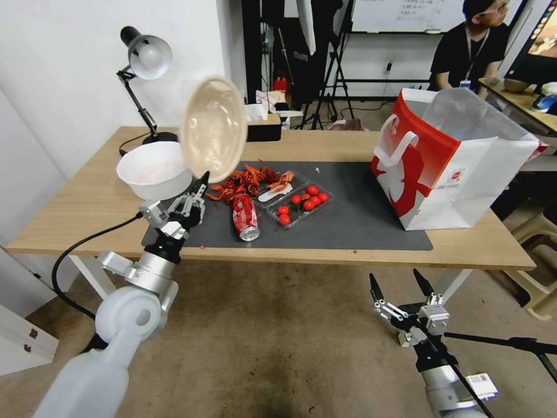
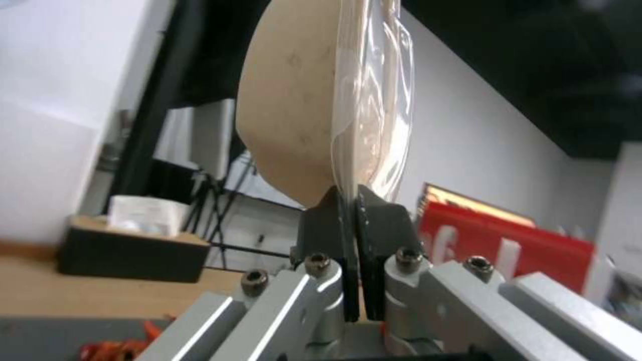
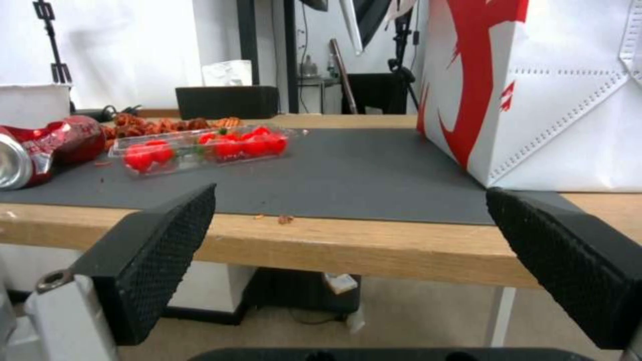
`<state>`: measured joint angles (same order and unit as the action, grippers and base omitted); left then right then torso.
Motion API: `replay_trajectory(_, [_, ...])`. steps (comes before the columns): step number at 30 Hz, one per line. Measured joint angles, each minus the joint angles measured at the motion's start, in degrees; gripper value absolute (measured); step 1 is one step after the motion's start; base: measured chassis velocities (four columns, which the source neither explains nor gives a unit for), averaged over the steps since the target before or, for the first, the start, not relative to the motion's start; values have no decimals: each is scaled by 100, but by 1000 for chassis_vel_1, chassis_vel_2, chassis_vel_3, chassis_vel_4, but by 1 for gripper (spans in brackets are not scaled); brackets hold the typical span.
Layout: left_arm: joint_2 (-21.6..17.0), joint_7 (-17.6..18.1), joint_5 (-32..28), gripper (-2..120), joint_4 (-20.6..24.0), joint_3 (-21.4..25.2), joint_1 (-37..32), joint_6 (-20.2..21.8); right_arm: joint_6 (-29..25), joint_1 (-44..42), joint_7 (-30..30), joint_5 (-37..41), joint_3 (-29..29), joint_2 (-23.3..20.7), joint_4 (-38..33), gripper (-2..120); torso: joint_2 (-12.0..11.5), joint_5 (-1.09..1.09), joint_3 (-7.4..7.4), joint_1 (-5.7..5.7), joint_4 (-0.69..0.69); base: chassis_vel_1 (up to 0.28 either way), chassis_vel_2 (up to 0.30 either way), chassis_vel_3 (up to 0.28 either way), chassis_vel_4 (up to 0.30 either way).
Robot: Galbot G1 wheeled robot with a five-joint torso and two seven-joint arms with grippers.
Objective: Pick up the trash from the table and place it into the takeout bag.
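The left gripper (image 1: pixel 200 183) has its jaws pinched on the rim of the round beige bowl (image 1: pixel 213 129), holding it on edge above the table (image 1: pixel 348 258), beside the large white bowl (image 1: pixel 154 169). On the dark mat lies the red soda can (image 1: pixel 245 216) on its side, then the tray of cherry tomatoes (image 1: pixel 300 204), and the takeout bag (image 1: pixel 447 159) stands open at the right. The right gripper (image 1: pixel 400 285) is in front of the table's front edge, jaws spread wide and holding nothing.
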<state>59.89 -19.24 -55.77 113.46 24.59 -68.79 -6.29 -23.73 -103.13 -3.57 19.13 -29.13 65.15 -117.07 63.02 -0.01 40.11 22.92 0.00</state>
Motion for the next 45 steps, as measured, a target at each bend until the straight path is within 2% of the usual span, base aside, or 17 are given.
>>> replay_trajectory(6, [-174, -309, 87, 0, -347, -301, 532, -12, 0, -39, -1, -52, -34, 66, -9, 100, 0, 0, 0, 0, 0, 0, 0, 0, 0])
replay_trajectory(9, [-193, -451, 114, 0, -667, -577, 1019, -17, -1, -57, -1, -83, -62, 129, -9, 100, 0, 0, 0, 0, -1, 0, 0, 0, 0])
replay_trajectory(11, [-192, -467, 115, 0, -714, -621, 1092, -17, -1, -58, -1, -90, -63, 139, -9, 100, 0, 0, 0, 0, 0, 0, 0, 0, 0])
replay_trajectory(16, [-139, -507, 107, 0, -1217, -1168, 1826, 0, 3, -69, 0, -147, -68, 231, -9, 100, 0, 2, 0, 0, 0, 0, 0, 0, 0])
replay_trajectory(22, [223, -446, 198, 0, -1846, -1756, 2623, 8, 7, -84, 1, -217, -68, 348, -9, 100, 0, 2, 1, 0, 0, 0, 0, 0, 0])
replay_trajectory(23, [223, -446, 198, 0, -1846, -1756, 2623, 8, 7, -84, 1, -217, -68, 348, -9, 100, 0, 2, 1, 0, 0, 0, 0, 0, 0])
replay_trajectory(29, [613, -245, 226, 0, -2421, -2513, 3500, -24, -21, -137, 1, -224, -126, 432, -25, 100, 0, 3, 0, 1, 0, 0, 0, 0, 0])
replay_trajectory(38, [1055, -199, 224, 0, -3064, -3102, 4373, -33, -78, -204, 2, -276, -133, 520, -46, 100, 0, 1, 0, 1, -1, 0, 0, 0, 0])
replay_trajectory(45, [1351, -170, 221, 0, -3790, -3678, 5318, -74, -194, -259, 9, -279, -148, 577, -31, 100, 0, 2, 0, 1, 0, 0, 0, 0, 0])
